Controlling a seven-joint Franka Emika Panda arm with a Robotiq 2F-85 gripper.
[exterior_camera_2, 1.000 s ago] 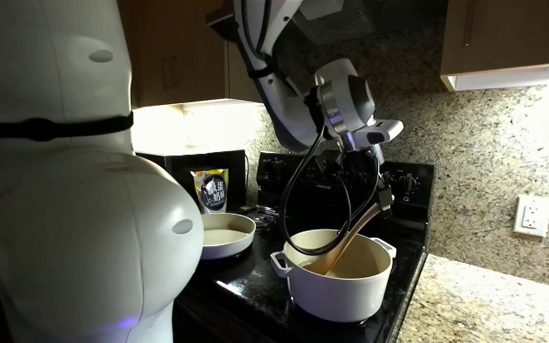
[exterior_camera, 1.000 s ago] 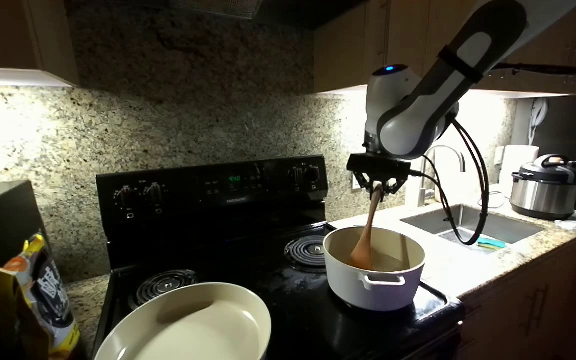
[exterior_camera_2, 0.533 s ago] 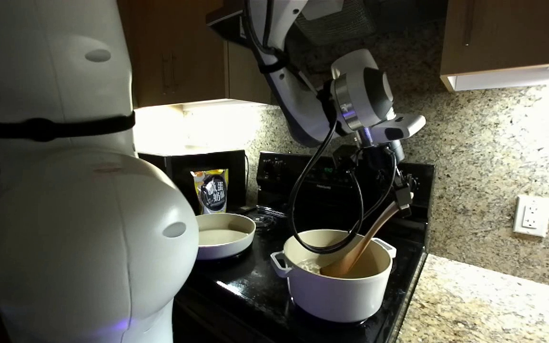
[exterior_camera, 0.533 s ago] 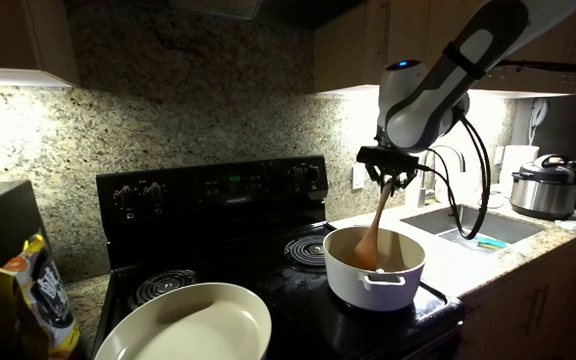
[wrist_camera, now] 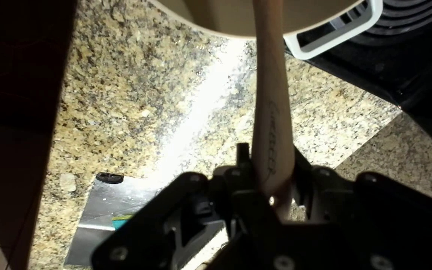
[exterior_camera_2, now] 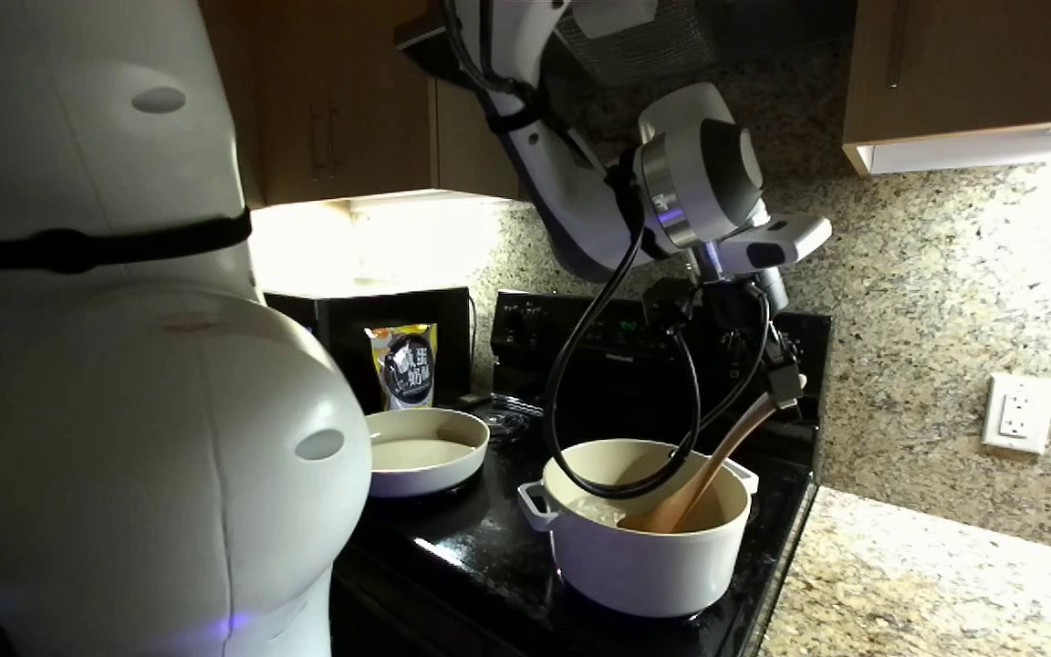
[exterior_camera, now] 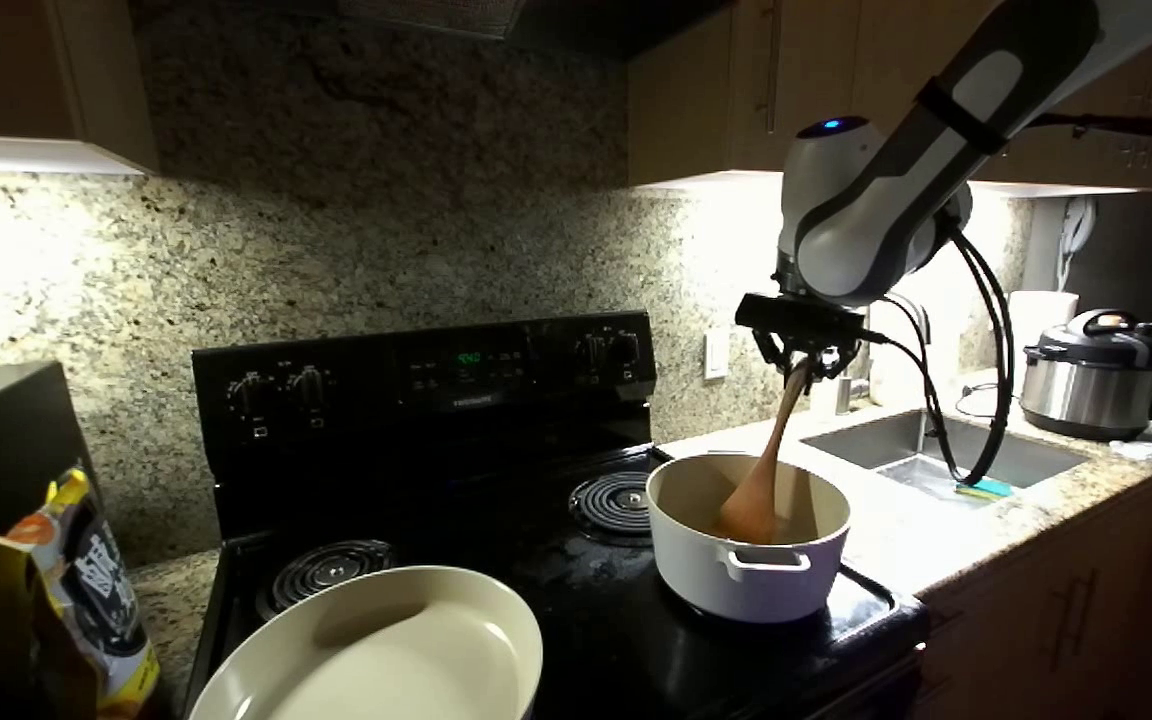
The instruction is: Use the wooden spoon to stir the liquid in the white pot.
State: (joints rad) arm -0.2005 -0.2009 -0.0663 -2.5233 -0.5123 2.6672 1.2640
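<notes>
Exterior views, both: saw the wooden spoon (exterior_camera: 763, 482) swing rightward in the frame within the last second, with its bowl carried from left of centre to about the middle of the white pot (exterior_camera: 726, 588). Judged this a stirring stroke under way, and the task likely unfinished. Found the jaws clamped on the spoon's upper end, plainest at lower centre of the wrist view. Made out the liquid (exterior_camera_2: 598, 511) in an exterior view as a glint left of the spoon's bowl; could not tell the depth of the dip, with the near rim in front. Spotted a black cable (exterior_camera_2: 615, 494) looping across the pot's mouth there, hiding part of the inside. Thought the right-hand rim the likely stop to further travel that way. Noted, in an exterior view, an oval dish (exterior_camera: 391, 655) at lower left, a bag (exterior_camera: 101, 585) toward the left edge, and a steel cooker (exterior_camera: 1094, 378) at far right on the table (exterior_camera: 1021, 518).
</notes>
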